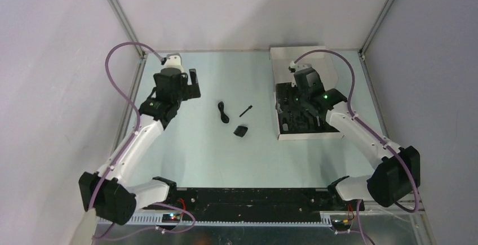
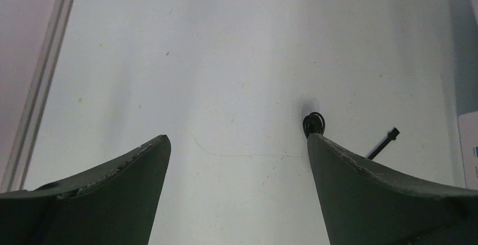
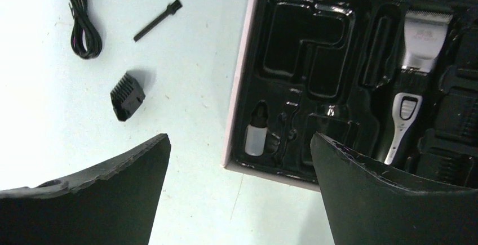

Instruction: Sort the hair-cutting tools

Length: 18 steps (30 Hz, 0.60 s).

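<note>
Right pincer (image 3: 239,139), jaws wide, hides the clipper's (image 3: 413,81) lower end.

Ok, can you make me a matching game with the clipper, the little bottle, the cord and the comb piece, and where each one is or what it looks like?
Things:
1. clipper
2. little bottle
3. cord
4. comb piece

Places and looks:
A. on the table, bundled in a long loop
B. in the black tray, pale, in a small pocket near its corner
C. on the table, short and chunky with teeth
D. in the black tray, with a silver blade end

Pairs: 1-D, 2-B, 3-A, 4-C
</note>
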{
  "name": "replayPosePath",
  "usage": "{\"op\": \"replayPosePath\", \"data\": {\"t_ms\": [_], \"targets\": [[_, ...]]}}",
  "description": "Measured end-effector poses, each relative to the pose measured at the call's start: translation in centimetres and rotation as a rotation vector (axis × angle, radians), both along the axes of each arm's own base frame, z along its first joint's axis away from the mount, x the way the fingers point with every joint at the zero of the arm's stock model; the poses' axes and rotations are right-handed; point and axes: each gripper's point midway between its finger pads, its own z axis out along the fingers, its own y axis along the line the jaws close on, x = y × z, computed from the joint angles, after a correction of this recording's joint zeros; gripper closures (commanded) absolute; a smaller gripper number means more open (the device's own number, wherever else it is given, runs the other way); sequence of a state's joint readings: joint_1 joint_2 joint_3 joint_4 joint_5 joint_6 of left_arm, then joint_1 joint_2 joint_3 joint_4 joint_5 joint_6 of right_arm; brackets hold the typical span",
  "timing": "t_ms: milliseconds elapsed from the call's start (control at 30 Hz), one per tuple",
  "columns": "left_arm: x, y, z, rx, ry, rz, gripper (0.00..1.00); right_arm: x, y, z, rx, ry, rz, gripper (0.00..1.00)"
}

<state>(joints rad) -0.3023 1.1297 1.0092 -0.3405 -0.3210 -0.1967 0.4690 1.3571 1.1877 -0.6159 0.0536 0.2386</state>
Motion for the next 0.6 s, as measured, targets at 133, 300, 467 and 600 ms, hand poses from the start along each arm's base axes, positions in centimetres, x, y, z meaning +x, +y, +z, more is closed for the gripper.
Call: {"op": "replayPosePath", "data": {"t_ms": [133,300,467,600], "targets": [[0.1,-0.2,-1.8,-0.023,0.112,0.068,0.02,-1.6,0.9,-0.7,-0.004,0.001,0.024,0.01],[0.1,-2.1,-5.5,-0.008,0.284,0.114,0.09,-3.2,1.1,-1.7,0.006,0.005,0.039,0.01],[0.6,-4.7,-10.0,-0.013,0.457,0.140,0.13,-4.3,0.5,-2.7,0.017,0.003,0.033,0.01],[0.5,-6.2,-13.0,-0.051,0.546,0.157,0.17,-5.4,-0.1,-3.4,0.023,0.006,0.031,0.01]]}}
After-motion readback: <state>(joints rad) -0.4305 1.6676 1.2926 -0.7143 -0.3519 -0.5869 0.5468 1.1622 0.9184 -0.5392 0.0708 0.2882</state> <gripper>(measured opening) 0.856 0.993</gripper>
